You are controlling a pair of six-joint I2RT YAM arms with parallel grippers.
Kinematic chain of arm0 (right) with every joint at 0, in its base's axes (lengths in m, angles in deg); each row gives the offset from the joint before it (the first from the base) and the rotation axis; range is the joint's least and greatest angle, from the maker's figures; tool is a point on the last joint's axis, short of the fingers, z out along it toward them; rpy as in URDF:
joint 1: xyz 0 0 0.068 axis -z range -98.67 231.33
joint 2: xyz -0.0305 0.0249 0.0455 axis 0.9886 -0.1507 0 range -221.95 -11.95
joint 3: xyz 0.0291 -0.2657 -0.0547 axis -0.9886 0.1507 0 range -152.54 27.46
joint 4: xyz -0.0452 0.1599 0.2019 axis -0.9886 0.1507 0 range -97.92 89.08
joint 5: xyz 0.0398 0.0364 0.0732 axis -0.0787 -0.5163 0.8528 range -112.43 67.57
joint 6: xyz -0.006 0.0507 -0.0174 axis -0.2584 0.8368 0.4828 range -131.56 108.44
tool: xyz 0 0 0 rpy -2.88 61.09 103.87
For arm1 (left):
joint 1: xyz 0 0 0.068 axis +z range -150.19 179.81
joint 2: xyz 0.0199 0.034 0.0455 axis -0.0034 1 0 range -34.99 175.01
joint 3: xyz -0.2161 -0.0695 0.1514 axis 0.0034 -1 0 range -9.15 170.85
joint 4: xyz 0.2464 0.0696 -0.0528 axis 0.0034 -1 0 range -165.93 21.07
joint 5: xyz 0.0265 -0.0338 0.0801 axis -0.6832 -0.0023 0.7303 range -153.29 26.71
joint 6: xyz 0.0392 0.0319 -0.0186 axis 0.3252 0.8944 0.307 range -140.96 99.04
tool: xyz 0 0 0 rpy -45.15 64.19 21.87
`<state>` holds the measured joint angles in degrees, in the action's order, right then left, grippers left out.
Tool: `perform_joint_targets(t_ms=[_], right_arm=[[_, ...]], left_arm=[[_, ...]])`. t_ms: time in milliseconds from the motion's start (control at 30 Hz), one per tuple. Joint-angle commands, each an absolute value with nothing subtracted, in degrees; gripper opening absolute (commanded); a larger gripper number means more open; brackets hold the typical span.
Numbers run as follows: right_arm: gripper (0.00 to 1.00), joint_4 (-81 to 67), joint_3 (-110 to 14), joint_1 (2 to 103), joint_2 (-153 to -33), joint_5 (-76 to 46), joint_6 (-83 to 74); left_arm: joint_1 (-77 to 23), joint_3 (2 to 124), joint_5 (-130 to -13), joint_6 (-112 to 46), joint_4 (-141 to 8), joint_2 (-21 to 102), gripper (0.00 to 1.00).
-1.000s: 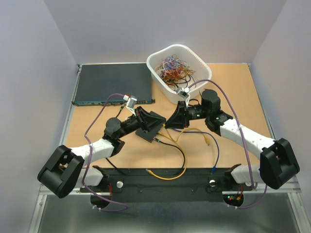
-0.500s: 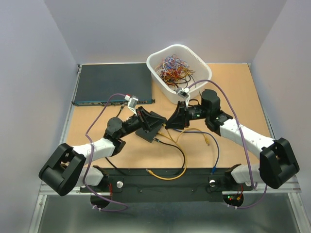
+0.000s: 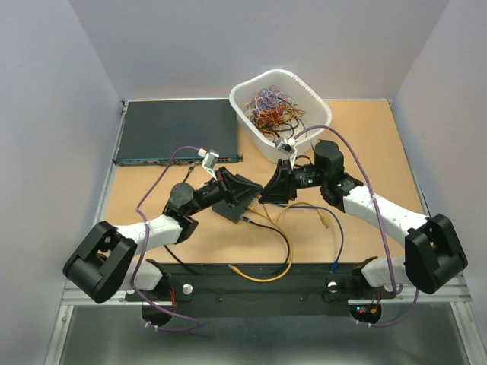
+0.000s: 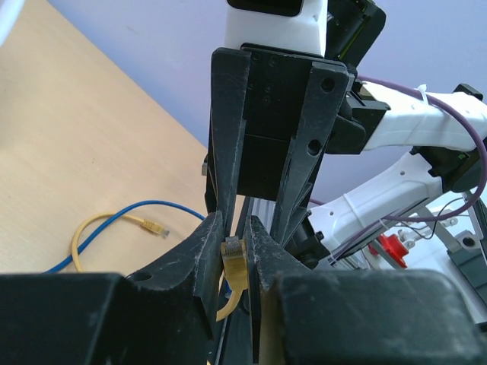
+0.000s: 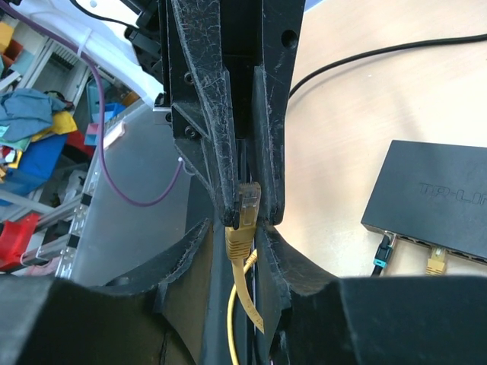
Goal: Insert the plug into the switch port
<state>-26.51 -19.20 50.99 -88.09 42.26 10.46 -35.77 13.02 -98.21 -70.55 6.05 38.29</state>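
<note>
My two grippers meet tip to tip high above the small black switch (image 3: 228, 207). The yellow plug (image 4: 233, 262) sits between the fingers of my left gripper (image 4: 233, 224), which is shut on it. In the right wrist view the plug (image 5: 245, 205) has its head pinched by the left fingers (image 5: 205, 114). Its boot lies between the jaws of my right gripper (image 5: 243, 228), which stand slightly apart around it. The switch (image 5: 434, 198) shows its row of ports (image 5: 407, 242) to the right, with a black and a yellow plug seated.
A white basket (image 3: 313, 103) of tangled cables stands behind the grippers. A wide dark grey unit (image 3: 175, 128) lies at the back left. Loose yellow (image 3: 266, 277), blue (image 3: 340, 239) and black (image 3: 285, 239) cables trail over the table toward the near edge.
The grippers stay tip to tip over the switch. The left arm's rear part has shifted slightly to the right.
</note>
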Motion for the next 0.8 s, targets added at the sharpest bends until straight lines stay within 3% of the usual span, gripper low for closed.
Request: perform_joint_targets(t_ms=[0, 767], right_arm=[[0.35, -30.2, -18.8, 50.6, -88.6, 45.4, 10.6], [0.30, -30.2, -18.4, 50.6, -88.4, 45.5, 10.3]], left_arm=[[-35.9, 15.9, -97.7, -70.4, 38.3, 38.3, 0.00], [-36.0, 15.4, -96.3, -68.4, 35.1, 35.4, 0.00]])
